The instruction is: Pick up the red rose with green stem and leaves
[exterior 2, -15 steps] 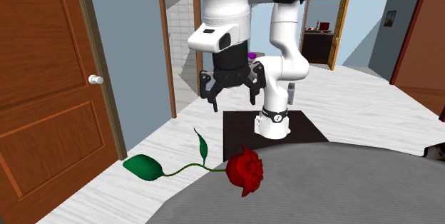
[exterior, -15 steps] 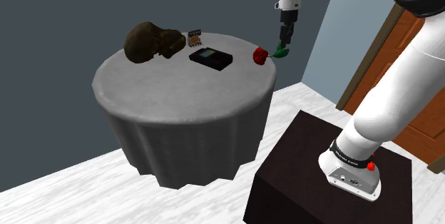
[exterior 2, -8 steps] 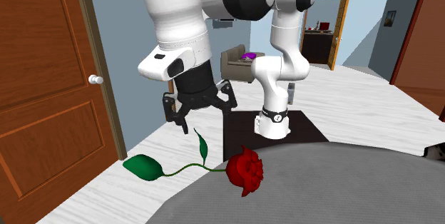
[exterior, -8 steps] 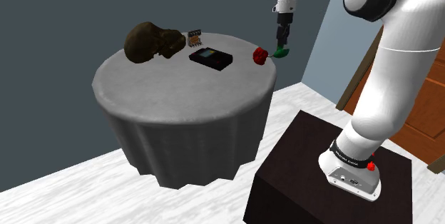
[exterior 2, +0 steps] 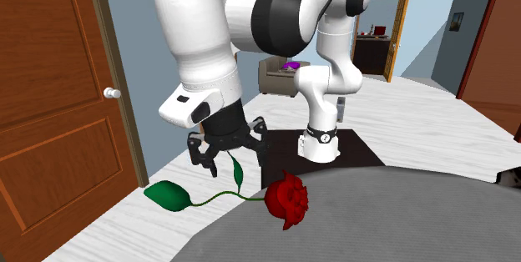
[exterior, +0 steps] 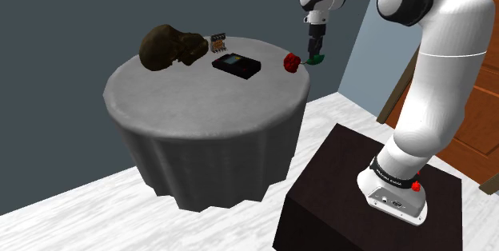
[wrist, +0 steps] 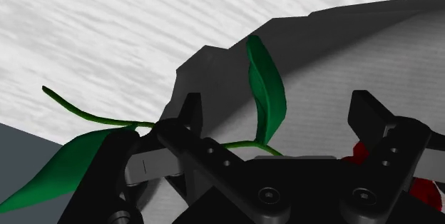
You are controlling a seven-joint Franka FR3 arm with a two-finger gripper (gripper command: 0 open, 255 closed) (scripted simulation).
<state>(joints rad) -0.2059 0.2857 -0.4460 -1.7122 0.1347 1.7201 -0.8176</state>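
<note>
Above rose (exterior 2: pixel 286 199) stem | end effector (exterior 2: pixel 234 162) spread | wrist: leaf (wrist: pixel 265 87) between fingers (wrist: pixel 190 112)

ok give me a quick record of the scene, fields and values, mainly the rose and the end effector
table: round, grey cloth
target: red rose, bloom at the table's edge, green stem and leaves overhanging it
end effector: open, just above the stem, nothing clasped
other items: brown lump, black flat device
rose held: no

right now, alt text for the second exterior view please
The open black gripper hangs just above the green stem of a red rose, whose bloom rests at the edge of a grey table while its stem and leaves jut past it.
</note>
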